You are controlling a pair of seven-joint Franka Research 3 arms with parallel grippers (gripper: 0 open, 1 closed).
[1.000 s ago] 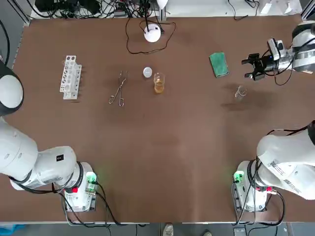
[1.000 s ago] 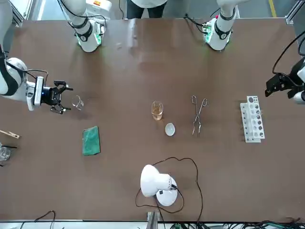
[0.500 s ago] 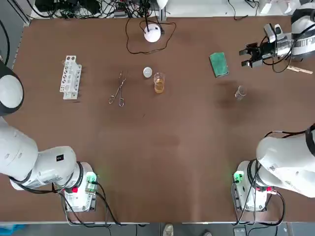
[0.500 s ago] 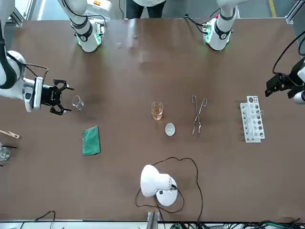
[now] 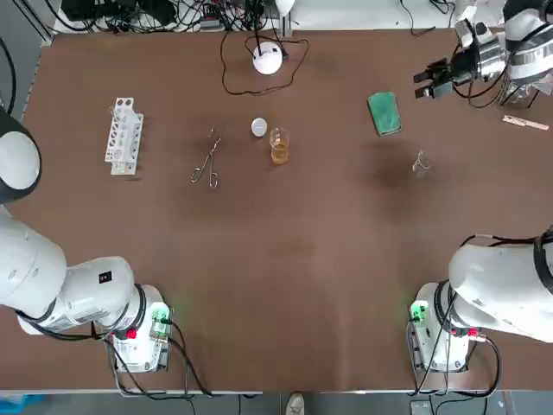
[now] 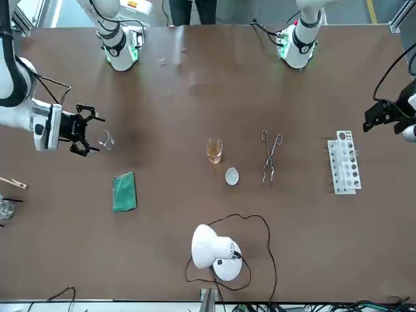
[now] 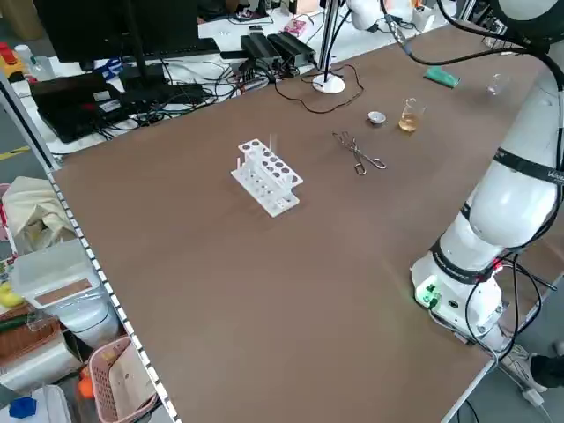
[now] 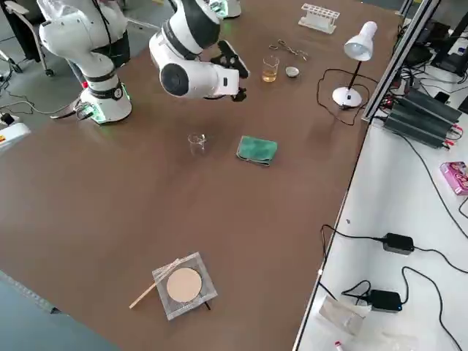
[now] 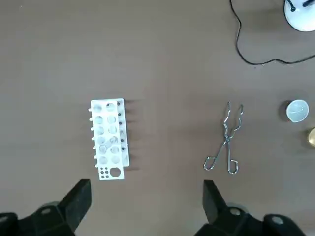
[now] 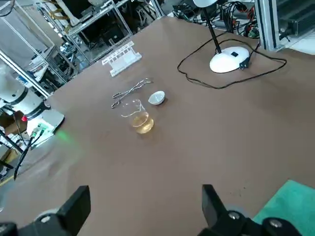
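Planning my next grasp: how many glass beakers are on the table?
2. The amber-filled beaker stands mid-table by the tongs; the empty beaker stands near the green cloth. None seems hidden.

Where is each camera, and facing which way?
Top: overhead, looking down; both bases, right gripper open near the sponge.
Front: across the table, facing the robot; both bases.
Left side: raised, diagonal over rack; left arm.
Right side: raised, diagonal over sponge; right arm.
Left wrist: above rack and tongs; left gripper open.
Right wrist: toward beaker and lamp; own fingers.
Top and front share the beaker.
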